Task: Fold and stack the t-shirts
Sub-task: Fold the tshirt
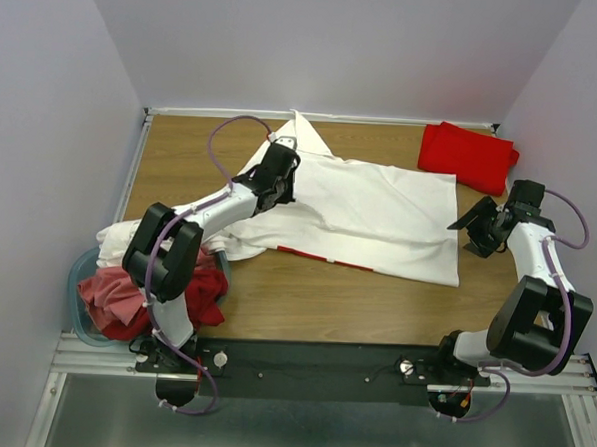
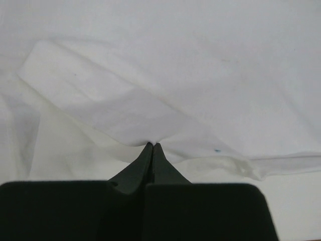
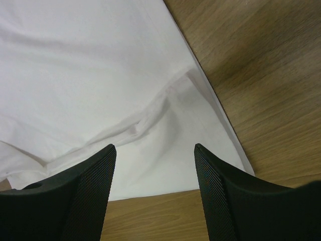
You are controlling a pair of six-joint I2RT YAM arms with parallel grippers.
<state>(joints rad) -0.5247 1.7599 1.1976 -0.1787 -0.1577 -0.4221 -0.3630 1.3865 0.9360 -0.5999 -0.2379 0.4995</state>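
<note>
Wood-grain table [image 1: 324, 305] holds a white t-shirt [image 1: 379, 208] between lilac walls [image 1: 338, 45]

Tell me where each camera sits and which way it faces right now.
Top external: above and behind the arms, looking down on the table; both arms and their bases show.
Left wrist: on the left arm, looking along the left gripper, shut on the white t-shirt; only its fingers show.
Right wrist: on the right arm, looking down past the right gripper, open over the shirt's edge and bare wood.
Shared: all three show the same white t-shirt; only the top view shows the folded red t-shirt.
</note>
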